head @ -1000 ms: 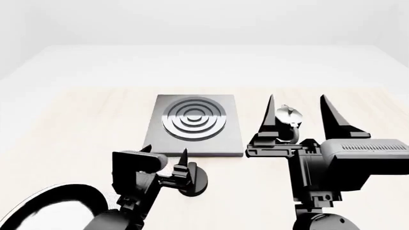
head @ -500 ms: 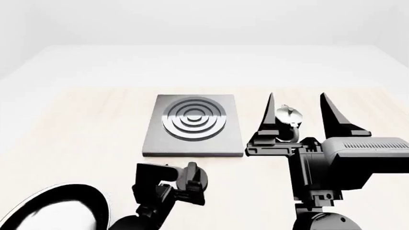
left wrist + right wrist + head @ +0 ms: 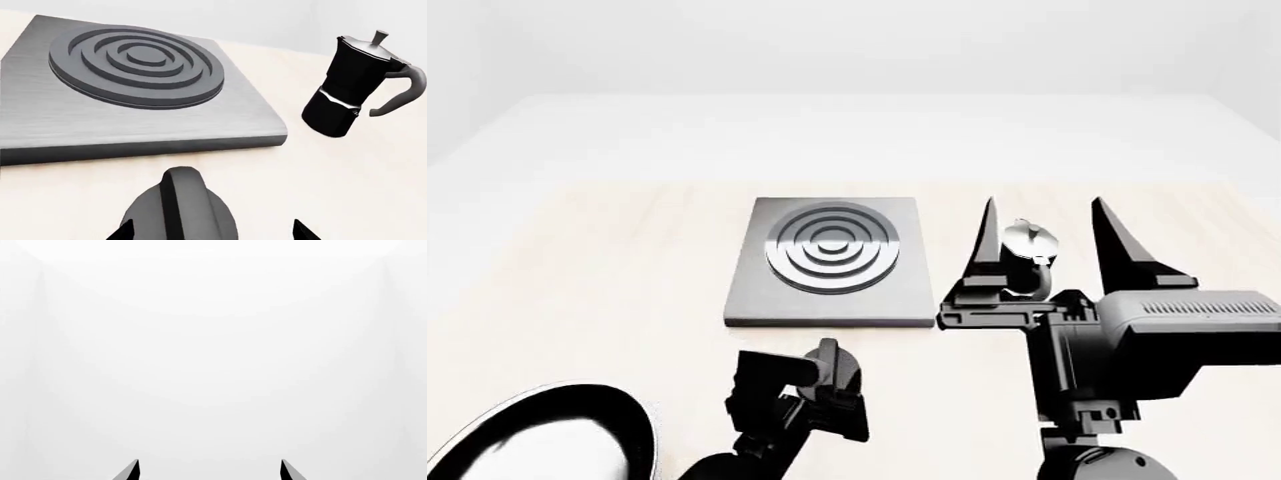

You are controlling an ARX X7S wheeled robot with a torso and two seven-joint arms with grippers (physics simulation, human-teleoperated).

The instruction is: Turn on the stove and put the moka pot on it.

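Note:
The stove (image 3: 827, 262) is a flat grey square plate with raised rings (image 3: 137, 65), lying mid-table. Its black round knob (image 3: 181, 210) sits on the table just in front of it. My left gripper (image 3: 212, 232) is open, one fingertip on each side of the knob (image 3: 838, 368); the gripper (image 3: 817, 385) hangs low over it. The moka pot (image 3: 350, 82), black with a side handle, stands upright to the right of the stove. In the head view the pot (image 3: 1028, 255) shows beyond my right gripper (image 3: 1044, 210), which is open and holds nothing; its wrist view shows only blank white.
A black frying pan (image 3: 547, 440) with a shiny inside lies at the near left corner, beside my left arm. The pale wooden table (image 3: 614, 260) stretches left of the stove, and its far edge meets a white floor and wall.
My left gripper has shifted right and nearer to me in the head view, ending over the knob. The right arm and the moka pot have barely moved.

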